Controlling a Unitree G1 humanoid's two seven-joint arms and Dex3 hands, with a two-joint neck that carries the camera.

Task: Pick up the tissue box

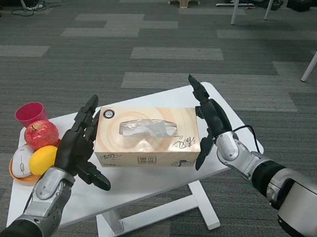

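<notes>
A beige tissue box (145, 135) with a clear plastic slit on top lies flat in the middle of the small white table (136, 186). My left hand (82, 142) stands at the box's left end, fingers spread and extended, close to or touching its side. At the right end is my right hand (209, 120), fingers straight and apart, flat against or just beside that end. The box rests on the table between the two hands; neither hand is closed around it.
On the table's left edge stand a pink cup (30, 113), a red apple (41, 134), a yellow lemon (43, 159) and a white computer mouse (22, 160) on an orange plate (16, 175). Grey carpet lies beyond, with table legs (314, 57) at the far right.
</notes>
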